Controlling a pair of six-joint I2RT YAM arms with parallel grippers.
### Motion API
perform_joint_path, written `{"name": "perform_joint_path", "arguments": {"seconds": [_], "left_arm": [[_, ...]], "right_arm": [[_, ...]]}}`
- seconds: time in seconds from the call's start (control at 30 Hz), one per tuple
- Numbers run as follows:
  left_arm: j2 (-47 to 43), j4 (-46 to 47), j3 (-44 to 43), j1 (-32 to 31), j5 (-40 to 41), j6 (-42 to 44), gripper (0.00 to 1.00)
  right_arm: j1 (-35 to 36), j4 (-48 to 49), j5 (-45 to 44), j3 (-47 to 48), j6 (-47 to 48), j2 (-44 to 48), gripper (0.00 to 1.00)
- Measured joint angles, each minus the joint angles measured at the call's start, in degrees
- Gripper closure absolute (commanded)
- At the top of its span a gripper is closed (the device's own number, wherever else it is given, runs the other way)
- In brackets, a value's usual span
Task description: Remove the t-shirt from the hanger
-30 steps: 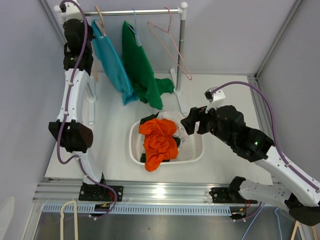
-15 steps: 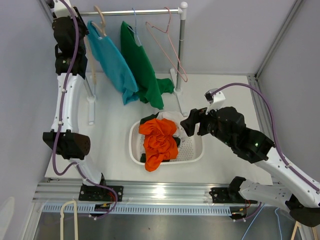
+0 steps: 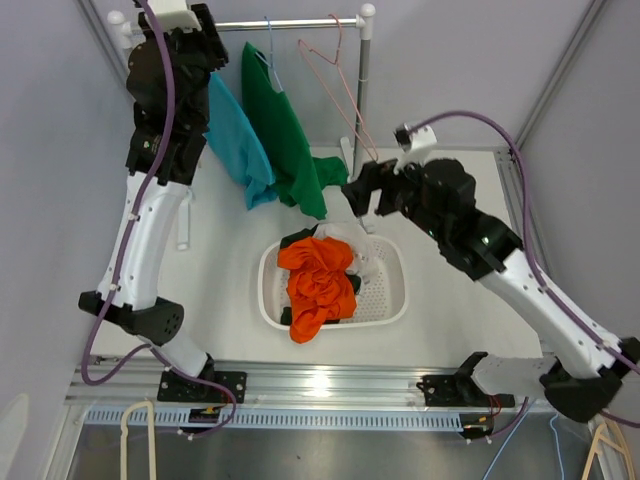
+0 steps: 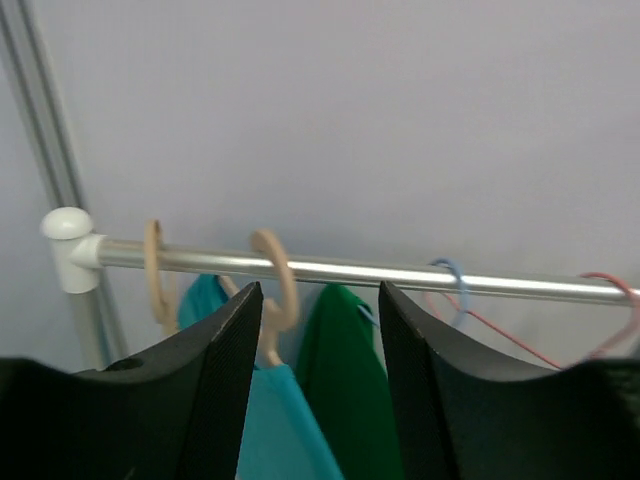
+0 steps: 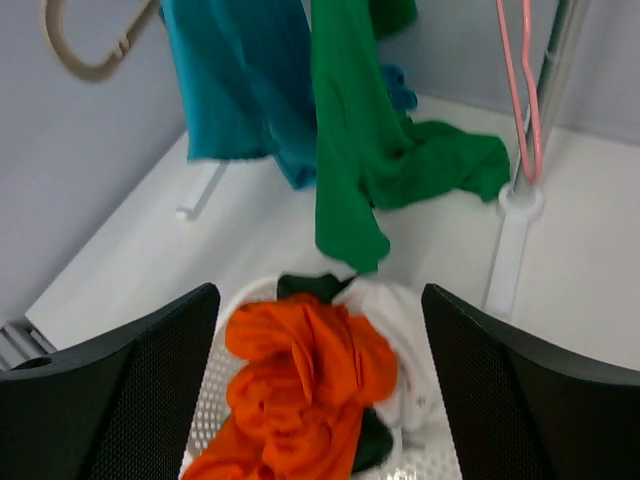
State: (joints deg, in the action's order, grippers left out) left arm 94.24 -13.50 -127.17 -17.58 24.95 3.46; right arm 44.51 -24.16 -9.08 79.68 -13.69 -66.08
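Note:
A teal t-shirt [image 3: 235, 145] hangs from a beige hanger [image 4: 275, 285] on the metal rail [image 3: 290, 22]. A green t-shirt [image 3: 285, 140] hangs to its right on a blue hanger [image 4: 452, 272], its lower end lying on the table. My left gripper [image 3: 200, 35] is open and empty, up at the rail just in front of the teal shirt's hanger; in the left wrist view [image 4: 318, 295] the hook shows by the left finger. My right gripper [image 3: 358, 195] is open and empty, above the basket's far edge, facing the shirts [image 5: 318, 300].
A white basket [image 3: 390, 300] holds an orange garment [image 3: 318, 280] plus white and dark ones. An empty pink hanger [image 3: 340, 95] hangs at the rail's right end beside the rack's post [image 3: 362, 100]. A second beige hook [image 4: 152, 270] sits at the rail's left end.
My left gripper has swung right along the rail to the teal shirt's hanger. My right arm has moved back and left, from beside the basket toward the rack post.

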Motion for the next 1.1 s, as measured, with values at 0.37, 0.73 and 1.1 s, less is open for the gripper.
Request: {"name": "perform_joint_path", "arguments": {"seconds": [0.37, 0.73, 1.1], "left_arm": [[-13.4, -3.7, 13.0, -8.3, 11.0, -4.0, 0.40], [-28.3, -2.3, 31.6, -11.3, 16.0, -5.6, 0.39], [-34.6, 0.3, 38.7, -11.3, 17.0, -5.4, 0.38]], "right_arm": [[-4.5, 12.8, 12.0, 34.2, 7.0, -33.8, 0.14], [-5.7, 25.6, 15.6, 60.8, 10.5, -61.5, 0.20], [-8.9, 37.0, 13.9, 65.3, 10.3, -71.5, 0.47]]}}
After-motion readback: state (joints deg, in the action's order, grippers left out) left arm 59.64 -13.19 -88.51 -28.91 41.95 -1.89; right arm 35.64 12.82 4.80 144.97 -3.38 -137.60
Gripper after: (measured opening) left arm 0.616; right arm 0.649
